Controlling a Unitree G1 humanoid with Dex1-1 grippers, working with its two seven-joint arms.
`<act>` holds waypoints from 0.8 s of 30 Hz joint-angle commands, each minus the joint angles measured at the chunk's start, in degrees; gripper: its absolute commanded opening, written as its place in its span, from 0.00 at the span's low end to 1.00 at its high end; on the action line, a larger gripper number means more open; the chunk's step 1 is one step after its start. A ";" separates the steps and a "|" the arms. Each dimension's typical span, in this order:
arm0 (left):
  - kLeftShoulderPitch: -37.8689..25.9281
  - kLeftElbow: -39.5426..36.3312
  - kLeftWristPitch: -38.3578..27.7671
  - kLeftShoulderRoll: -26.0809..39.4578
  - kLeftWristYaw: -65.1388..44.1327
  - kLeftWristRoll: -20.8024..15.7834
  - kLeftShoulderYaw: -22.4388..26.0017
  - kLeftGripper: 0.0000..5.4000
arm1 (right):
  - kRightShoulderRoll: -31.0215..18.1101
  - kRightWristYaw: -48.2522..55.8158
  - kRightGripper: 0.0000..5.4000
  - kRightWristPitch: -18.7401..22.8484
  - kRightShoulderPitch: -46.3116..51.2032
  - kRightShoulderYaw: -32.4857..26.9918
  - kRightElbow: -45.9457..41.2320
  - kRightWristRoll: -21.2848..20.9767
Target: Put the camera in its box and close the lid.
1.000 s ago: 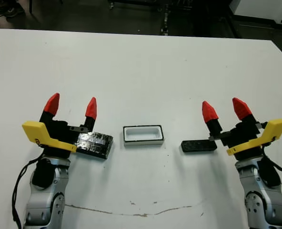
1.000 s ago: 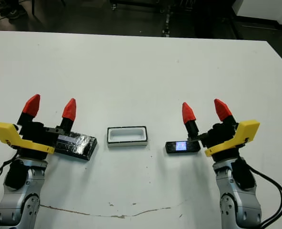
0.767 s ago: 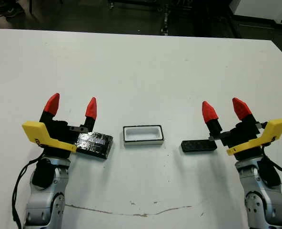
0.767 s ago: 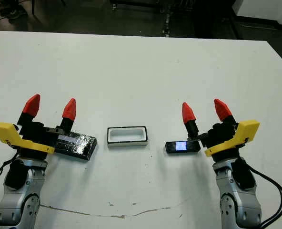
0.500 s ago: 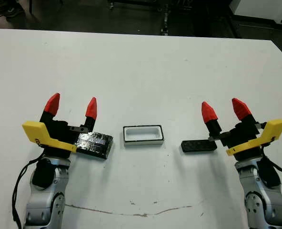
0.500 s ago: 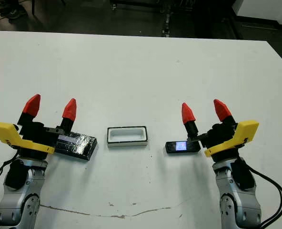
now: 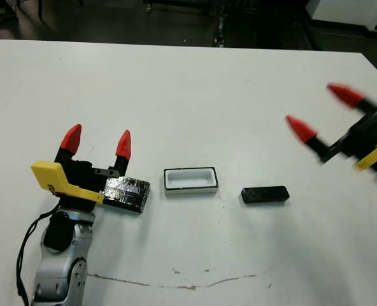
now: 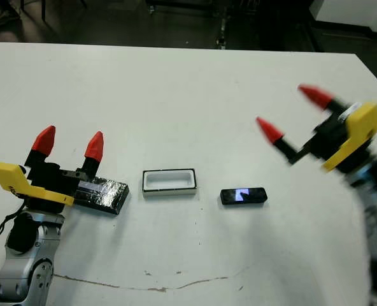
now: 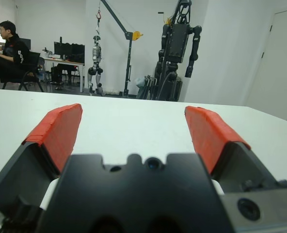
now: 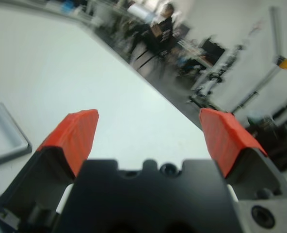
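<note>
The camera [image 7: 265, 194], a slim black bar, lies flat on the white table right of centre. Left of it sits the box [image 7: 190, 180], a white tray with a dark rim and nothing inside; it also shows in the right wrist view [image 10: 5, 133]. The glossy black lid [image 7: 126, 192] lies further left, its left end under my left gripper [image 7: 97, 140]. That gripper is open, its red tips pointing away from me, and holds nothing. Raised above the table's right side and blurred, my right gripper [image 7: 321, 111] is open and well clear of the camera.
A thin brown crack line [image 7: 182, 280] crosses the table near its front. The table's far edge [image 7: 176, 43] borders a dark floor. A seated person [image 9: 10, 48] and robots on stands [image 9: 180, 43] are beyond the table.
My right arm has swung up and to the right, away from the camera it was resting beside. The left arm, lid, box and camera stay put.
</note>
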 commanded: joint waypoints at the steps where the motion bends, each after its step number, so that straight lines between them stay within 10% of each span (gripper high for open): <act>1: 0.40 0.10 0.45 0.31 0.38 0.44 0.01 1.00 | -4.97 5.89 1.00 2.69 -5.20 4.92 1.29 -3.12; 24: 0.98 0.08 -0.10 0.23 0.96 0.53 0.13 1.00 | -2.52 30.55 1.00 -1.17 -16.33 29.72 4.35 -16.04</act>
